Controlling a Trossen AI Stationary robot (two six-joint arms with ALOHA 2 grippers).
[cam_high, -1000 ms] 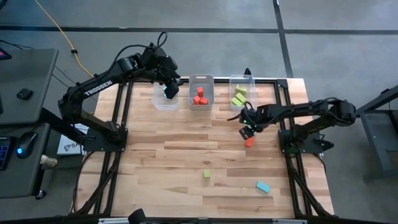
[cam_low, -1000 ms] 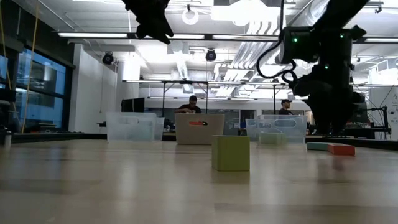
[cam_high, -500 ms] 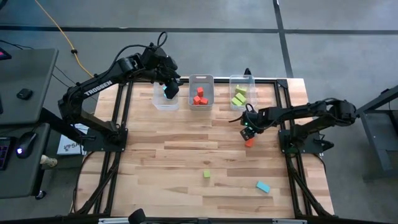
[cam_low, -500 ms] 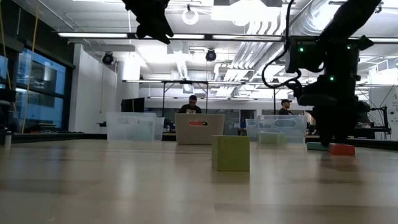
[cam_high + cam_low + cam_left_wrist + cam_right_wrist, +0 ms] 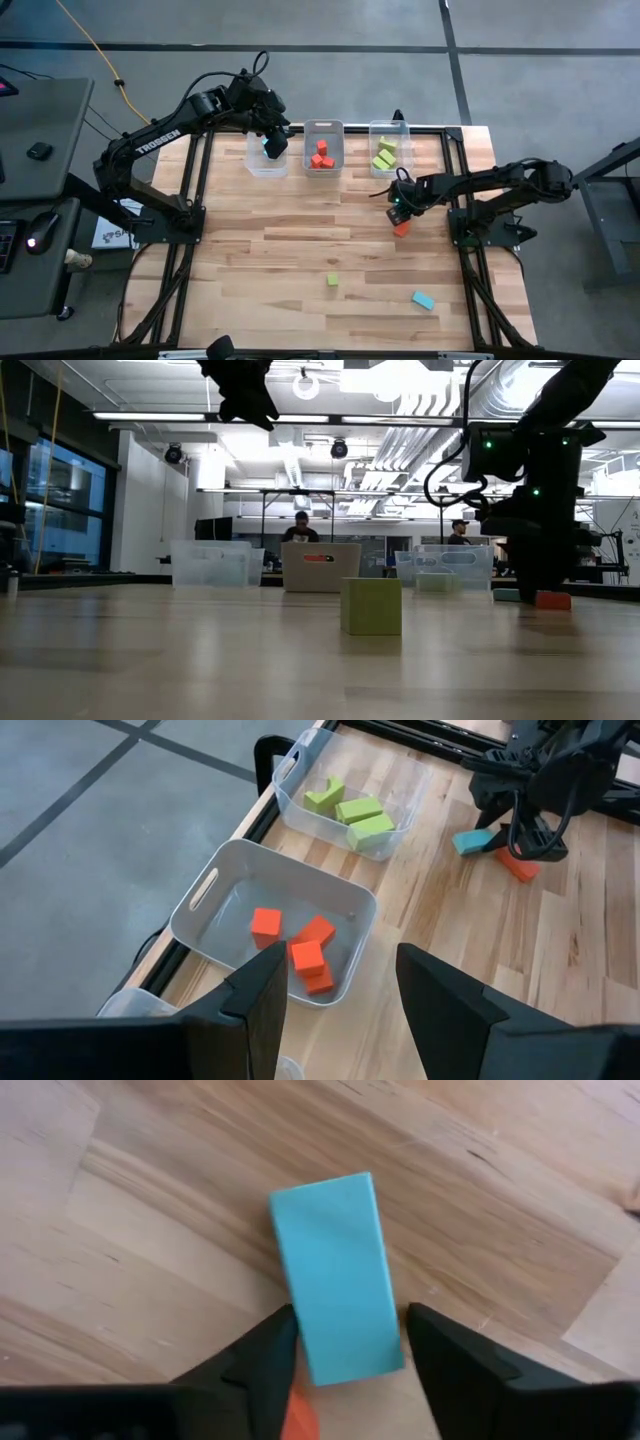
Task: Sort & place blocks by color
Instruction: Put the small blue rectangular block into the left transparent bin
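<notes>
- In the high view, the right gripper (image 5: 399, 211) is low over the table (image 5: 300, 260), right of the middle of the frame, just below the green bin (image 5: 389, 148).
- The right wrist view shows what the high view hides: a blue bar (image 5: 337, 1275) lies flat on the wood between the two dark fingers (image 5: 262, 1360). The fingers sit narrow, one on each long side of the bar, and look to touch it.
- An orange block (image 5: 401, 228) lies just beside that gripper. A bit of it peeks out under the blue bar in the right wrist view.
- The left wrist view shows the blue bar and the orange block side by side under the right gripper, at the upper right of the frame.
- The left gripper (image 5: 272, 143) hangs over the left bin (image 5: 266, 165) at the top of the high view. Its fingers (image 5: 254, 1010) are part open with nothing between them.
- The left wrist view looks into the middle bin (image 5: 210, 895) and shows four orange blocks (image 5: 300, 953). Green blocks (image 5: 350, 813) lie in the green bin behind it.
- A green cube (image 5: 332, 280) sits alone at the lower middle of the high view. In the low view it stands big in the centre.
- Another blue block (image 5: 423, 300) lies at the lower right of the high view.
- Only the low view shows two people (image 5: 301, 526) far off in the room.
</notes>
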